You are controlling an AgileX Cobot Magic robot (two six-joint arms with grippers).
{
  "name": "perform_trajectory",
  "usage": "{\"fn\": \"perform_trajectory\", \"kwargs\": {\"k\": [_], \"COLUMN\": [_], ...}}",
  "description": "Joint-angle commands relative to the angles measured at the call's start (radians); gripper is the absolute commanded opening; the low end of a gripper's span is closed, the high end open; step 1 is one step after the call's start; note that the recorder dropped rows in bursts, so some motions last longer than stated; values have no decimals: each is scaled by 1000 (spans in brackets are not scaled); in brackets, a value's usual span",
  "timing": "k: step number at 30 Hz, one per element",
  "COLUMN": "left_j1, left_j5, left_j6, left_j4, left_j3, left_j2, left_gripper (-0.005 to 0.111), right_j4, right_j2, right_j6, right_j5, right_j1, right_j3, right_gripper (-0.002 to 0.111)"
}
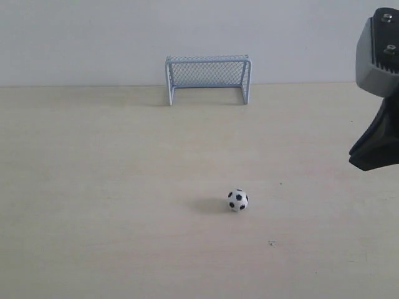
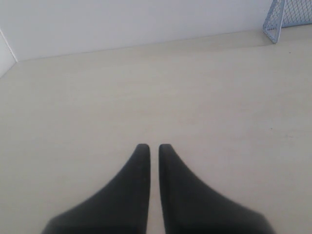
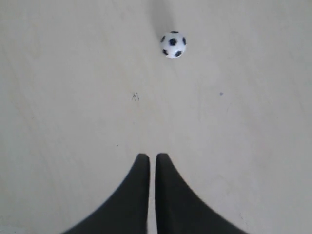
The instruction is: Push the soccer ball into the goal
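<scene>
The soccer ball (image 1: 237, 200) is small, white with black patches, and rests on the pale table near the middle front. The right wrist view also has the soccer ball (image 3: 173, 45), well ahead of my right gripper (image 3: 148, 157), which is shut and holds nothing. In the exterior view that right gripper (image 1: 358, 159) hangs at the right edge, above the table and to the right of the ball. The goal (image 1: 208, 78) stands at the back against the wall, its mouth facing the ball. One corner of the goal (image 2: 282, 18) shows past my left gripper (image 2: 154, 147), shut and empty.
The pale wooden table (image 1: 93, 187) runs back to a white wall (image 1: 81, 37). A small dark speck (image 1: 272, 243) marks the surface in front of the ball. In the left wrist view, a wall corner (image 2: 7, 51) shows at the side.
</scene>
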Motion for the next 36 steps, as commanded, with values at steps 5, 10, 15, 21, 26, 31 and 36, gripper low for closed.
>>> {"fn": "perform_trajectory", "kwargs": {"k": [5, 10, 15, 21, 26, 31, 36], "left_j1": [-8, -8, -8, -8, -8, -8, -8], "left_j5": [-3, -3, -3, -3, -3, -3, -3], "left_j6": [-9, -9, -9, -9, -9, -9, -9], "left_j4": [0, 0, 0, 0, 0, 0, 0], "left_j3": [-4, -4, -4, -4, -4, -4, -4], "left_j2": [5, 5, 5, 5, 5, 5, 5], "left_gripper": [6, 6, 6, 6, 6, 6, 6], "right_j4": [-21, -21, -15, -14, -12, -12, -12], "right_j2": [-124, -189, -223, -223, -223, -223, -223], "right_j6": [95, 148, 167, 171, 171, 171, 174], "right_j5": [-33, -24, -1, 89, 89, 89, 89], "right_j1": [-4, -4, -4, -4, -4, -4, -4], "right_j3": [64, 100, 116, 116, 116, 116, 116], "right_gripper": [0, 0, 0, 0, 0, 0, 0]}}
